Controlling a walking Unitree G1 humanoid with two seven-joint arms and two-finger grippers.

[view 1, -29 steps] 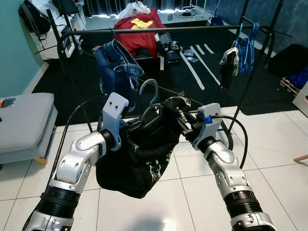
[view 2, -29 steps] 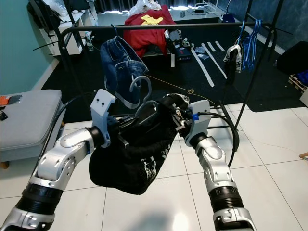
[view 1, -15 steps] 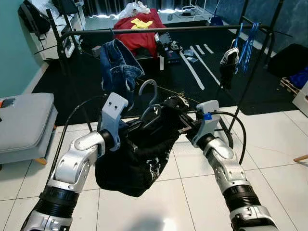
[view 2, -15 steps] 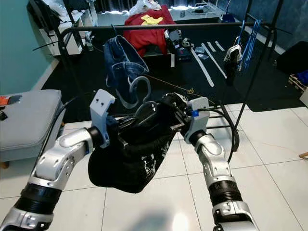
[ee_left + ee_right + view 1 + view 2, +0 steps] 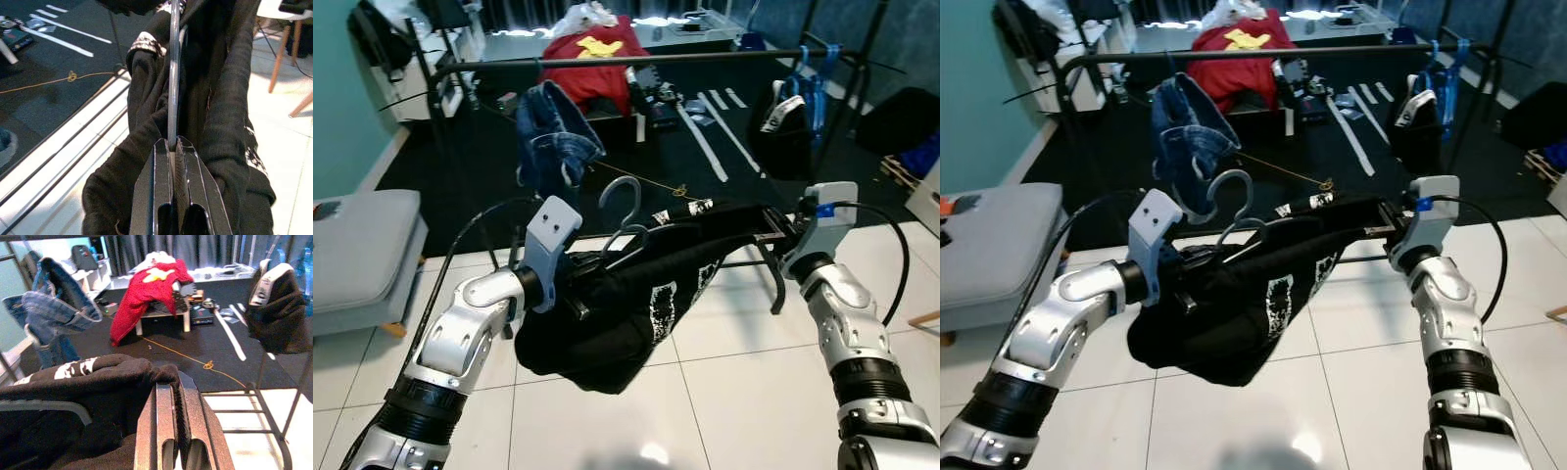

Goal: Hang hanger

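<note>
Hanger (image 5: 628, 211), grey, carrying a black garment (image 5: 636, 294), held low in front of the chest, well below the black rail (image 5: 636, 61) at 12 o'clock; not yet hung, hook pointing up and free.

Changed in the last second: stretched out sideways now, where a second ago bunched between two arms close together; right arm swung out toward 3 o'clock, drawing one shoulder of the cloth taut along the hanger's arm; white print on the fabric now showing. Judged as the spreading step close to done, with the lift to the rail to come; a risk of the cloth slipping off the hanger's end once the right grip lets go.

Left to right: left gripper (image 5: 171, 149) at 9 o'clock, fingers pressed together on the hanger's thin grey bar, black cloth bunched either side; right gripper (image 5: 168, 391) at 3 o'clock, fingers pinched on the garment's edge.

Underfoot, white floor tiles (image 5: 724, 392), glossy, with dark carpet (image 5: 489, 157) beyond the rack. At 9 o'clock a grey cushioned seat (image 5: 362, 245) against a teal wall; at 11 o'clock blue jeans (image 5: 553, 132) hanging from the rail; at 12 o'clock, farther back, a red garment (image 5: 592, 64) draped over a low table; at 1 o'clock blue hangers (image 5: 818, 83) and a dark garment on the rail.
</note>
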